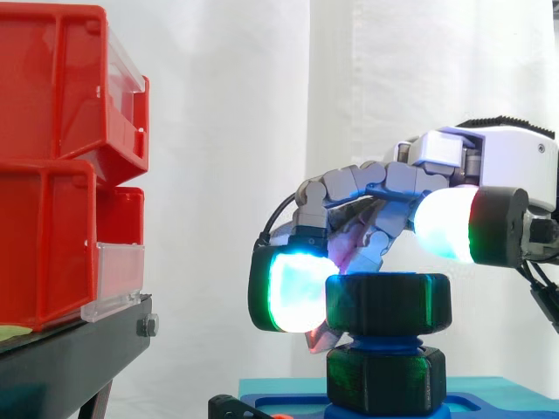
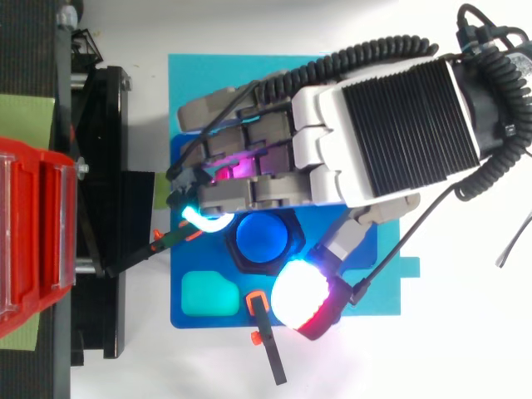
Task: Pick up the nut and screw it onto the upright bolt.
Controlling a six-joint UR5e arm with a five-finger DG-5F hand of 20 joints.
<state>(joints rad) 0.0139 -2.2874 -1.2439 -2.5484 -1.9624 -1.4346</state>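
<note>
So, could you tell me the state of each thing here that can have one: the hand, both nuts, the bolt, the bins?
hand: shut, fingers curled round the upper nut, thumb pad raised above it.
upper nut: on the bolt's top, level, apart from the lower nut.
lower nut: at the bolt's foot.
bolt: upright, thread showing between the nuts.
red bins: stacked, contents hidden.

White table: teal mat flat on it, blue plate atop mat.
</note>
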